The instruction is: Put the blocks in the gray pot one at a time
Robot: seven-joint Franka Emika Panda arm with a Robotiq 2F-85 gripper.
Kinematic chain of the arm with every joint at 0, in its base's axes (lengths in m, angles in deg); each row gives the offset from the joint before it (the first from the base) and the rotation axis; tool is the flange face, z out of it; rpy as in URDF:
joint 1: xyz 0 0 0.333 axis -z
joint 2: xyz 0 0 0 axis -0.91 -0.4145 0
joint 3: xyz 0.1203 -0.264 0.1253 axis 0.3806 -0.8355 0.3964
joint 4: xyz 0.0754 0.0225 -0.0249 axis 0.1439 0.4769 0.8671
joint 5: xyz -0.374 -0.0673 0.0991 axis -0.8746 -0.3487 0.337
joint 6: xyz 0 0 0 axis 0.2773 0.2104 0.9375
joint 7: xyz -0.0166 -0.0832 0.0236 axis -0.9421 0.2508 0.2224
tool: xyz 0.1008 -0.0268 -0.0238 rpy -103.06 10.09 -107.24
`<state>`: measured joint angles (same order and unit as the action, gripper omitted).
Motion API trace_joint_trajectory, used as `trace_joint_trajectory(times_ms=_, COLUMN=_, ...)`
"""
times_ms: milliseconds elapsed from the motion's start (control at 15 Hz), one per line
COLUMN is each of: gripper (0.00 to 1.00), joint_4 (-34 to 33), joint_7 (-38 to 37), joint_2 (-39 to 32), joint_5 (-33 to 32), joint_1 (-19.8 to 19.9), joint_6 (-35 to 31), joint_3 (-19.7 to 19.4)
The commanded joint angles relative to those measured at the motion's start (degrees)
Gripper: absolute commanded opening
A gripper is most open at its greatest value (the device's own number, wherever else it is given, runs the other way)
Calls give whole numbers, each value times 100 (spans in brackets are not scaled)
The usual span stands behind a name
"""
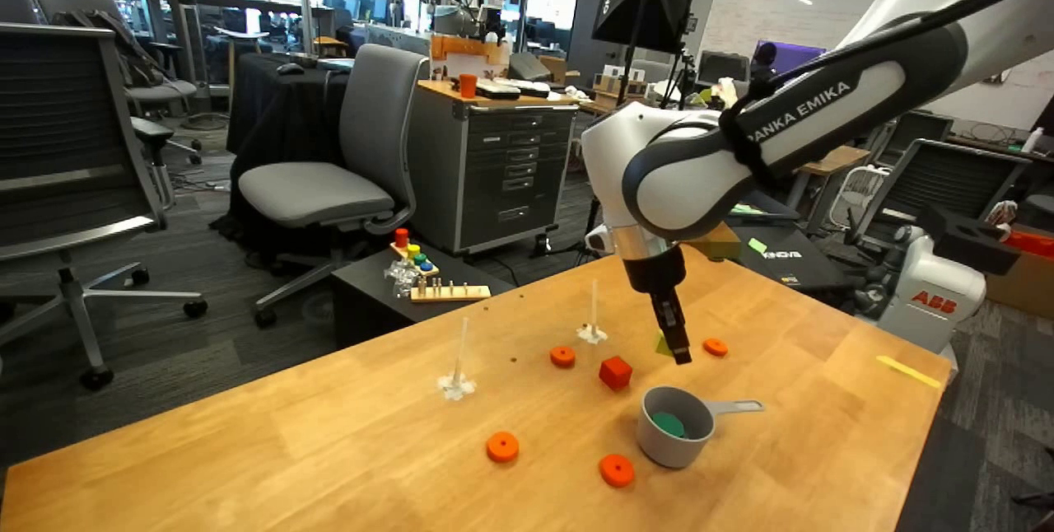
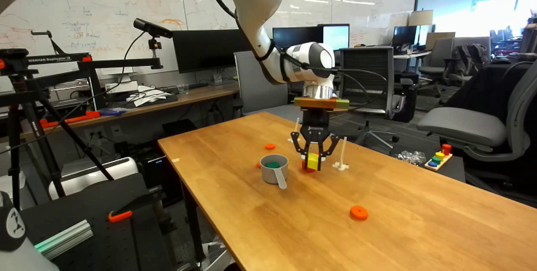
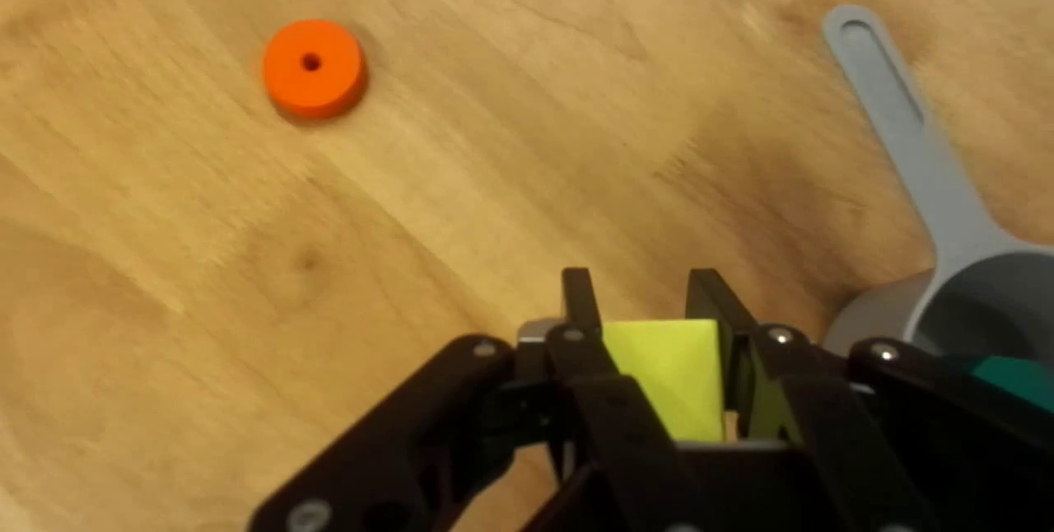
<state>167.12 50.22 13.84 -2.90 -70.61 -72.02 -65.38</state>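
Observation:
My gripper (image 2: 312, 168) is shut on the yellow block (image 2: 313, 160), which appears raised off the table. In the wrist view the yellow block (image 3: 669, 375) fills the space between the fingers (image 3: 579, 301); in an exterior view the gripper (image 1: 682, 357) mostly covers it. Beside the gripper stands the gray pot (image 1: 669, 451), its handle (image 3: 893, 120) pointing outward. A green disc (image 1: 668, 424) lies inside the pot. Close by sits a red cube (image 1: 615, 372), partly hidden behind the held block in an exterior view. Several orange discs, such as this orange disc (image 1: 617, 470), lie around the pot.
Two thin upright pegs stand on the table in whitish bases, a nearer peg (image 1: 461, 355) and a farther peg (image 1: 594, 310). A yellow strip (image 1: 907, 371) is stuck near the table's edge. Beyond the table, a low black stand (image 1: 387, 301) carries toy pieces.

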Motion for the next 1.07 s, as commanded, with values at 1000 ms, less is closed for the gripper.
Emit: trace_joint_trajectory(times_ms=1000, gripper=11, joint_4=2962, joint_7=-995, joint_2=1847, joint_5=0, joint_1=-528, joint_6=-819, joint_3=237)
